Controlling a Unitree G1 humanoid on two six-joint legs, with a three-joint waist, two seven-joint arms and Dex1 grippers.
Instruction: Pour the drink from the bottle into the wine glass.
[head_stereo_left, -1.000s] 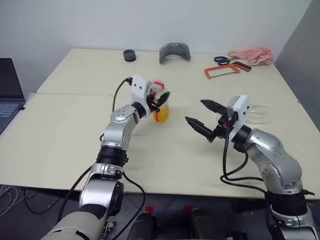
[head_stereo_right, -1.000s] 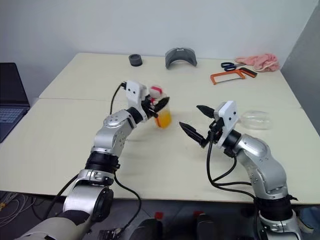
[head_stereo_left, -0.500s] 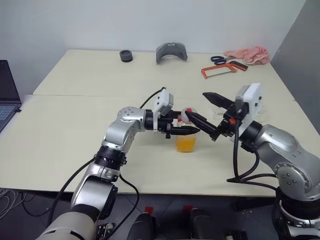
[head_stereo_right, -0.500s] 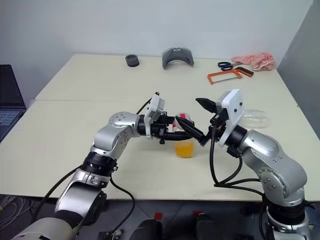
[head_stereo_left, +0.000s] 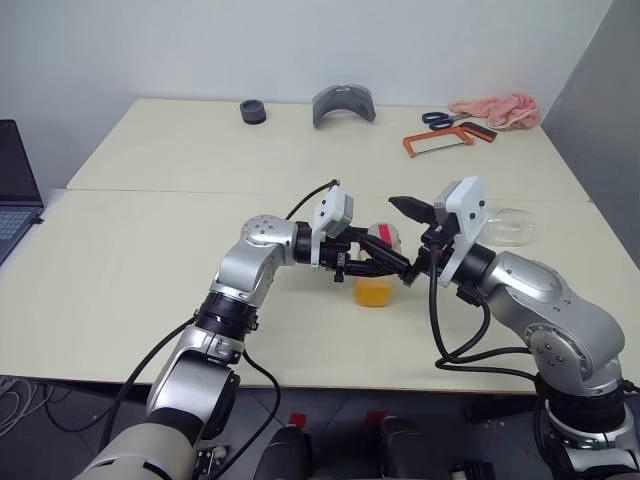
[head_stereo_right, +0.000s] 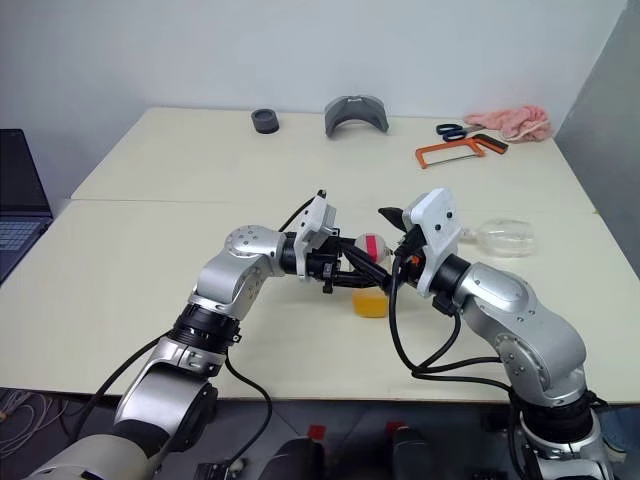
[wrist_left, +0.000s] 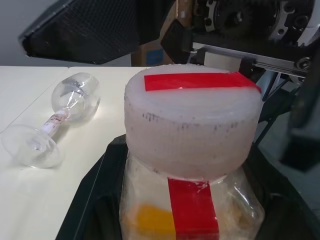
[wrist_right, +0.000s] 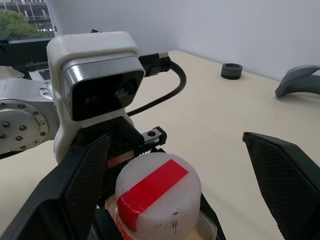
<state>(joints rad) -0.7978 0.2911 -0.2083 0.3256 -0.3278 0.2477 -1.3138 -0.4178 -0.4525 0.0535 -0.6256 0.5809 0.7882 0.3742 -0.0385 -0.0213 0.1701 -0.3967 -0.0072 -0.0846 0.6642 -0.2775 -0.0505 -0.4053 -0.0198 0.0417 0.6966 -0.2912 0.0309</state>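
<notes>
In the head views, the small clear plastic bottle with a red label strip and a red-and-white cap is held upright above the pale tabletop, clamped just under its cap by the left gripper, which reaches in level from the left. The translucent orange-yellow drink is seen low in the bottle, below the fingers. The right gripper is spread wide around the cap, one finger on either side and neither seen to press on it. The clear stemmed wine glass lies on its side beyond the right gripper, well apart from the bottle. A pour is judged impossible until the glass is stood up (its mouth faces sideways), and liquid would be spilled on the table otherwise.

In the left wrist view, the cap is seen close between the left gripper's own black fingers, with the glass lying off behind it and a finger of the other gripper overhead. A slip of the bottle is judged possible if the cap is twisted harder than the neck is held.

In the right wrist view, the right gripper's fingers stand clear on both sides of the cap, the left wrist's white housing just behind. A collision between the two grippers is judged a risk here, since little room is left.
</notes>
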